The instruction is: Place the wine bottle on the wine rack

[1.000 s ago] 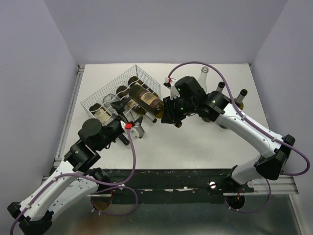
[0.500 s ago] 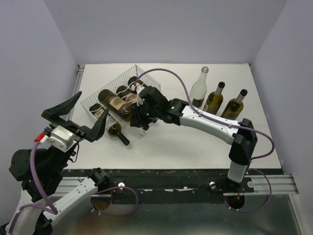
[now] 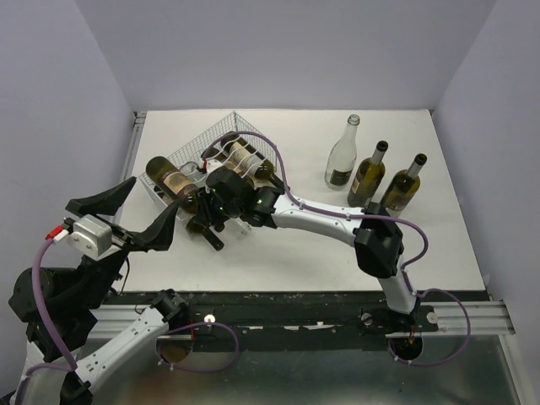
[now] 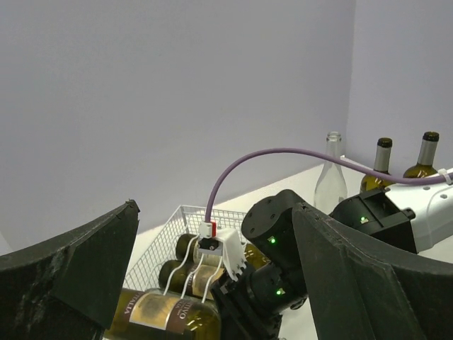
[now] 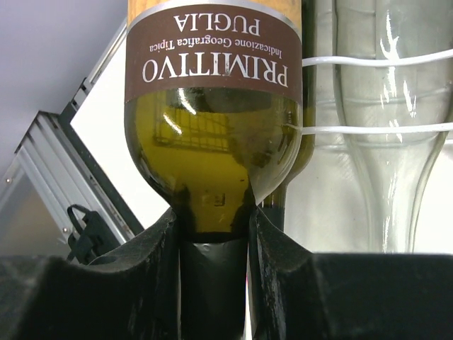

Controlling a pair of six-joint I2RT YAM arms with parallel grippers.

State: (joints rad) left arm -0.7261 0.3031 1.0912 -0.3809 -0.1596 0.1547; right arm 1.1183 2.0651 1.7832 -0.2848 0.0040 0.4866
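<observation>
From where I stand, the left tool (image 3: 154,196) hangs raised at about eight o'clock of the worktop (image 3: 295,253), its two dark fingers (image 3: 101,201) spread wide and holding nothing. Just past it, at about ten o'clock, sits the wine rack (image 3: 221,128), a white wire tray set at a slant. The wine bottle (image 3: 173,179) lies on its side across the rack's left end, base pointing toward ten o'clock and neck toward four; I cannot tell whether it rests on the wire. The right tool (image 3: 205,201) is closed narrow on that bottle's neck, and the right wrist view shows the neck pinched between the two pads (image 5: 148,269) below a brown label. In the rack, another bottle (image 3: 201,228) lies with its neck out past the near edge, toward five o'clock. More bottles (image 3: 245,159) lie side by side in the rack to the right of the tool. Well apart, at about two o'clock, three bottles stand upright in a row: a clear one (image 3: 342,156), then two dark ones (image 3: 369,173) with pale labels.
</observation>
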